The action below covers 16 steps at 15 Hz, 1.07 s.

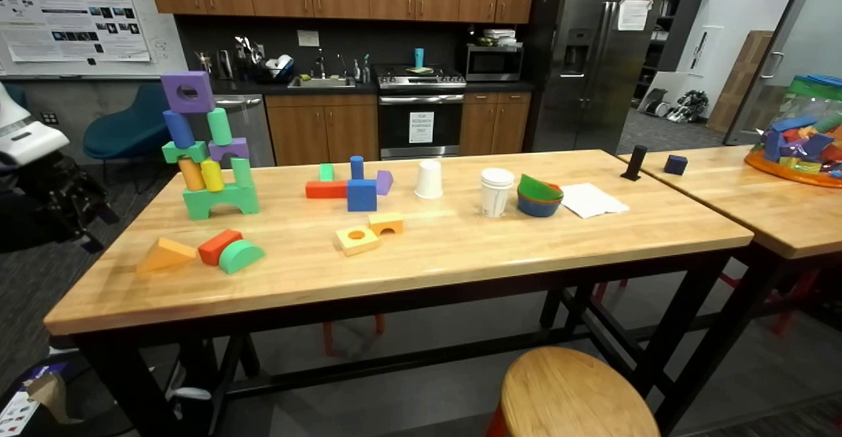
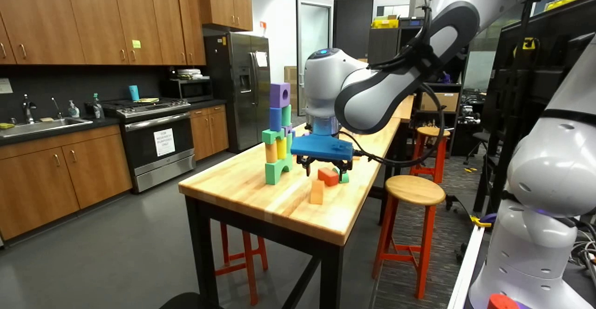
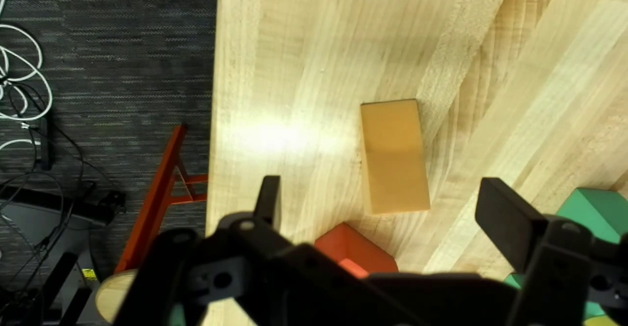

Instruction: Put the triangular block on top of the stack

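A: Where are we on the triangular block (image 3: 396,156)?
B: Not gripped. It lies on the table (image 3: 294,61), broad base down, ridge up by the look of it. Our gripper (image 3: 382,192) hangs above, jaws wide, holding nothing, a gap to the block on each side.
A: Why that wrist angle?
B: The fingers are set toward its two long sides, so we'd guess the squeeze goes on the flat triangular faces. On the slopes we'd slip. It also leaves the base free for setting down.
A: Centred?
B: Not quite. In the wrist view its middle sits off the line between the fingertips. We'd shift before lowering, else we likely pinch one end. And the red block (image 3: 355,255) is just beside it, so we need to mind that neighbour.
A: Target?
B: The stack (image 1: 217,151), same table, apart from our piece. The purple block (image 2: 277,96) tops it, hole turned sideways, so the upper face should give us a flat seat.
A: Risk?
B: That top bridges the blue cylinder (image 1: 179,129) and the green cylinder (image 1: 220,126). We reckon a sideways nudge brings it down. Straight down for us, ridge up, gentle release.
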### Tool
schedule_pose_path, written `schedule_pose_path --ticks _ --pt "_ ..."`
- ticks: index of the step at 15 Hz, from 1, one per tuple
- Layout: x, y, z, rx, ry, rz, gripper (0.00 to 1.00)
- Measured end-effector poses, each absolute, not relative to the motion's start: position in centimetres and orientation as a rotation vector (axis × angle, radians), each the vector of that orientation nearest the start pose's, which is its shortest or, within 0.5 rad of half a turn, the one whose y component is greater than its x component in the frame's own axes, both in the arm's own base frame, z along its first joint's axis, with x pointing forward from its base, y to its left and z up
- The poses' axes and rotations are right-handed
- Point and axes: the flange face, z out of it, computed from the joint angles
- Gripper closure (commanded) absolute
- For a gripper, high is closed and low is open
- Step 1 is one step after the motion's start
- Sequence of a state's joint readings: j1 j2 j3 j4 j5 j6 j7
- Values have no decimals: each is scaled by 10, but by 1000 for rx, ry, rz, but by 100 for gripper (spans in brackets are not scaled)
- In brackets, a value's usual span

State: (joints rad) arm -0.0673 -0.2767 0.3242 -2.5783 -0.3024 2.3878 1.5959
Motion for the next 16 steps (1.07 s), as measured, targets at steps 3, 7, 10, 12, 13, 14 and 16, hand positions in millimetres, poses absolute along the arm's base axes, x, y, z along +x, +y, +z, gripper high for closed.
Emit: schedule_pose_path --ticks 3,7,10,12,13,14,16 --pt "419 104 360 -2736 1739 -453 0" --pt "419 104 360 -2736 1740 -453 0" --pt "419 104 360 -2736 1740 -453 0" --pt "418 104 360 -2735 1741 -449 0" --pt "418 103 359 -2733 1743 -445 0" --pt "418 100 358 -2729 1747 -440 0" --pt "418 91 355 -2725 1747 -428 0"
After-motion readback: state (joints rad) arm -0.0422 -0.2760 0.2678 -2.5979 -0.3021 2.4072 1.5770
